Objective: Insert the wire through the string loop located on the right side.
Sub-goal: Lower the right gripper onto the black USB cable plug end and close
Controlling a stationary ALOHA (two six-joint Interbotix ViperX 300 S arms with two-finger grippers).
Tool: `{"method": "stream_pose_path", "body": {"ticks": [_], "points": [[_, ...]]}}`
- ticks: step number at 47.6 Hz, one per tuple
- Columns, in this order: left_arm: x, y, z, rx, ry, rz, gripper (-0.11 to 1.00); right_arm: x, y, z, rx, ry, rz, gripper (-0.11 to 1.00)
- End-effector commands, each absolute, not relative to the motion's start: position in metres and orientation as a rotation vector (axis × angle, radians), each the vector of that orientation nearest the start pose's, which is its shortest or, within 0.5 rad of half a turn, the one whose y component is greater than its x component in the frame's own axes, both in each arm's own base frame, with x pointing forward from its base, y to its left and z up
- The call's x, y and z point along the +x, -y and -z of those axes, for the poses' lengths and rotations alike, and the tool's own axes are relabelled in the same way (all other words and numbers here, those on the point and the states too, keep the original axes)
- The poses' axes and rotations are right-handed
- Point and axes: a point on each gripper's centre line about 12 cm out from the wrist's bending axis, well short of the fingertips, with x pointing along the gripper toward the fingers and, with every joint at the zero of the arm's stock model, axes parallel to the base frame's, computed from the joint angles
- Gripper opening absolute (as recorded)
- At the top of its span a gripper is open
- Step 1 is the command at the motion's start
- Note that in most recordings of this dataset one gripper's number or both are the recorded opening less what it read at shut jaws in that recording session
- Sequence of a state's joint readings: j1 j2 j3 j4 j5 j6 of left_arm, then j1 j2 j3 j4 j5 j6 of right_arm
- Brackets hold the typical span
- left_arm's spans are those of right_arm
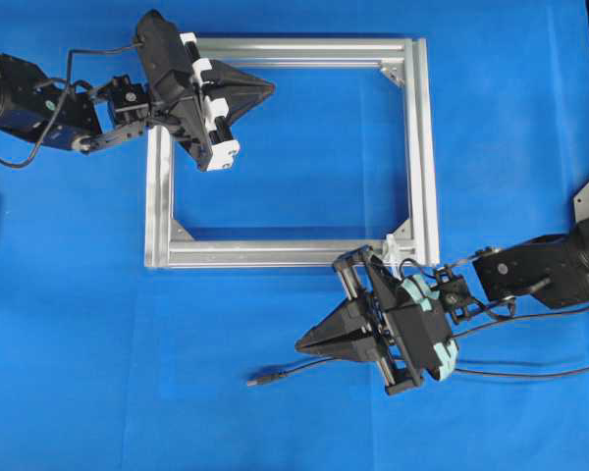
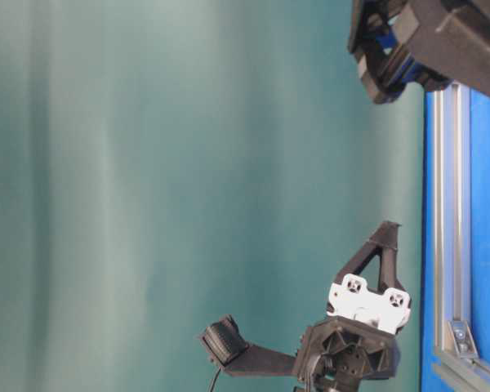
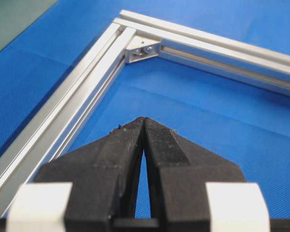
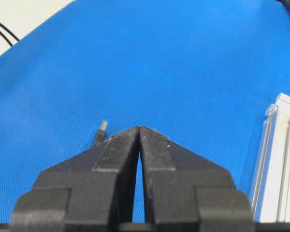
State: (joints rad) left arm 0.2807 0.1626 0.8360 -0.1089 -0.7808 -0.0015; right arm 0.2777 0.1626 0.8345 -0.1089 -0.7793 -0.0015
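while both sets of fingers meet empty, the wire flat on blue beside the right fingers

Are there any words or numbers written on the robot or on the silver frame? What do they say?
None can be read.
left gripper: no writing shows.
right gripper: no writing shows.
silver frame: bare metal, no label.
wire: its plug tip is too small to show any mark.
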Motion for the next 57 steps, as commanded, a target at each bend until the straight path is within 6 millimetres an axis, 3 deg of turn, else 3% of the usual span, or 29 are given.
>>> {"method": "stream_pose_path", "body": {"ticks": [1, 7, 30, 36, 48, 57], "points": [[0.3710, -0.1119, -0.1545, -0.080, -0.169, -0.340, 0.00, 0.3687, -0.1180, -0.1537, -0.089, -0.159, -0.367, 0.00], [0.3699, -0.1115, -0.1526, -0.083, -0.184, -0.339, 0.00, 0.3671, -0.1186, -0.1517, -0.092, -0.188, -0.370, -0.06], [0.3694, -0.1119, -0.1529, -0.080, -0.183, -0.339, 0.00, 0.3631, -0.1239, -0.1484, -0.057, -0.218, -0.380, -0.02], [0.3694, -0.1119, -0.1529, -0.080, -0.183, -0.339, 0.00, 0.3627, -0.1250, -0.1488, -0.049, -0.219, -0.382, 0.18], [0.3690, -0.1118, -0.1525, -0.080, -0.185, -0.339, 0.00, 0.3634, -0.1232, -0.1489, -0.034, -0.221, -0.368, 0.88], [0.3692, -0.1111, -0.1525, -0.079, -0.185, -0.337, 0.00, 0.3650, -0.1225, -0.1495, -0.018, -0.222, -0.353, 0.84]]}}
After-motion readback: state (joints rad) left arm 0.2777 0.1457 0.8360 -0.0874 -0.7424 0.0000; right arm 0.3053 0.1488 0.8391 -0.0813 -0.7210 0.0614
